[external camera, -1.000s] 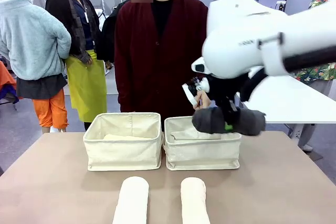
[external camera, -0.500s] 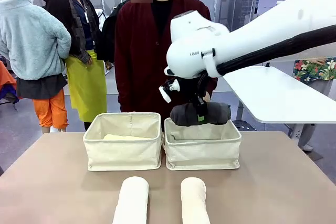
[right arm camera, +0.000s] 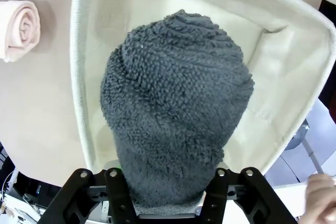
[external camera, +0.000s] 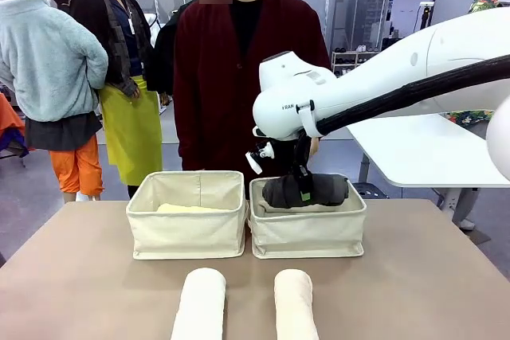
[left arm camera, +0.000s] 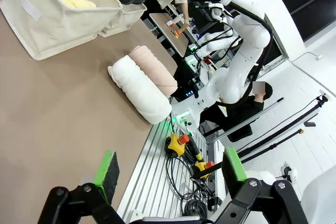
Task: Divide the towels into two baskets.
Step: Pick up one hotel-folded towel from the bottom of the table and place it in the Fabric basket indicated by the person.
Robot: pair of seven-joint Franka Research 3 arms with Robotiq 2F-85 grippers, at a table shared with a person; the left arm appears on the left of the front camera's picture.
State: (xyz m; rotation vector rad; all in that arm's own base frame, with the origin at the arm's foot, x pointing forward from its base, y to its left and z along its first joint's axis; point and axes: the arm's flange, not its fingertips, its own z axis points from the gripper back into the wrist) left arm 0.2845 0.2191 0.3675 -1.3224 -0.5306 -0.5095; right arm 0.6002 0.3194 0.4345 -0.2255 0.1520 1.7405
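The dark grey towel (external camera: 319, 189) hangs in the mouth of the right-hand basket (external camera: 307, 232). Its long axis runs side to side, parallel to the table's (external camera: 430, 276) near edge and to the basket's longer walls, and its underside is sunk just below the folded rim. The right gripper (external camera: 304, 193) is clamped on the roll at about its middle, fingers pointing down from above, so the basket lies directly beneath tool and load. From the right wrist, the roll sits inside the cream walls with room on either flank. It does not touch the basket floor.

The coming move looks like a short drop and a release, and it turns on the roll lining up with the basket's length so that neither end catches the soft rim. The right arm (external camera: 374, 85) reaches in from the table's right side to the middle, its wrist bent down over the far half of the table.

Just beside, in the left-hand basket (external camera: 187, 232), the pale yellow towel (external camera: 187, 208) lies low. The white towel (external camera: 199, 304) and the cream-pink towel (external camera: 295, 304) lie at the table's near edge, end-on to the baskets and apart from each other, the white before the left basket and the pink before the right. The left gripper (left arm camera: 170, 174) hangs above the table's left side, green pads wide apart with nothing between them. It is the nearer of the two to the white roll.
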